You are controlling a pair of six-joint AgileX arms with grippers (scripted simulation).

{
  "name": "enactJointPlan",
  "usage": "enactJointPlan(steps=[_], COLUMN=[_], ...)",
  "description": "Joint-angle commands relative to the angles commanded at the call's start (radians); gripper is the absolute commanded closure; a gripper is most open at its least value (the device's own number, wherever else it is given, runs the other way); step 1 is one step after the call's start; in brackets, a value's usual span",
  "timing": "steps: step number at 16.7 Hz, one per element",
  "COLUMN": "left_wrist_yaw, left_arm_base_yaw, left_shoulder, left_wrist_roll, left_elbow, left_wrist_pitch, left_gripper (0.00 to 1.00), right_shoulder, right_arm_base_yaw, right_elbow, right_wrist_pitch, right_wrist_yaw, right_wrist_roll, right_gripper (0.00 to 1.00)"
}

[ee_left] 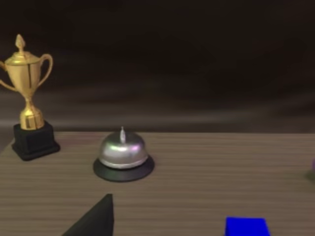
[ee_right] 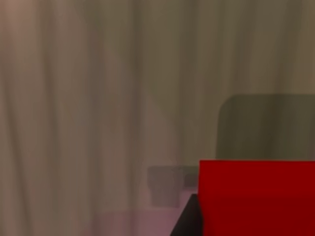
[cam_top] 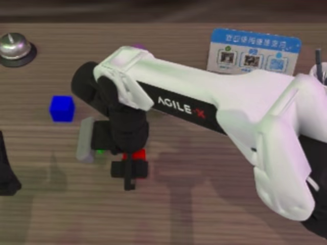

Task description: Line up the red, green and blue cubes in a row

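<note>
- Big and white, the right arm [cam_top: 219, 109] is nearest the top camera and reaches across the bench [cam_top: 204, 204] from the right side toward the middle.
- At its end the right claw [cam_top: 131, 171] hangs low over the bench, below and to the right of the blue cube [cam_top: 62, 108].
- Red cube [cam_top: 138, 154] shows only as a small red bit between the black parts of that claw. The right wrist view has the red cube [ee_right: 256, 196] filling one corner, very close to the camera.
- Whether the right claw is clenched on the red cube or released, I cannot tell, since the arm hides its fingers.
- Green cube [cam_top: 100, 151] is almost all hidden. Only a tiny green spot peeks out just beside the claw, on the side nearer the blue cube.
- Blue cube sits alone on the bench, apart from the other 2 cubes. The left wrist view shows the blue cube [ee_left: 247, 227] at its edge.
- Silver bell [cam_top: 15, 47] on a black base sits near the far left corner, above the blue cube. The left wrist view shows the bell [ee_left: 123, 155] too, with a gold trophy [ee_left: 28, 105] on a black block beside it.
- Blue and white card [cam_top: 254, 50] with 3 small square codes stands at the far side, well to the right of the blue cube.
- Left arm [cam_top: 7, 173] is parked at the left edge, below the blue cube. Only a dark bit of it shows.
</note>
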Motion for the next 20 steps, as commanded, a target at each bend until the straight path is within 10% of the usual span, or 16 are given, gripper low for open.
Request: enactJointPlan(steps=[13,20], left_wrist_yaw=[0.000,0.000], left_arm_base_yaw=[0.000,0.000], left_shoulder=[0.000,0.000], left_wrist_roll=[0.000,0.000], left_elbow=[0.000,0.000], left_wrist_pitch=[0.000,0.000], left_gripper=[0.00,0.00], right_shoulder=[0.000,0.000], right_arm_base_yaw=[0.000,0.000], right_elbow=[0.000,0.000], right_wrist_pitch=[0.000,0.000], right_wrist_yaw=[0.000,0.000], right_wrist_roll=[0.000,0.000], right_gripper=[0.02,0.00])
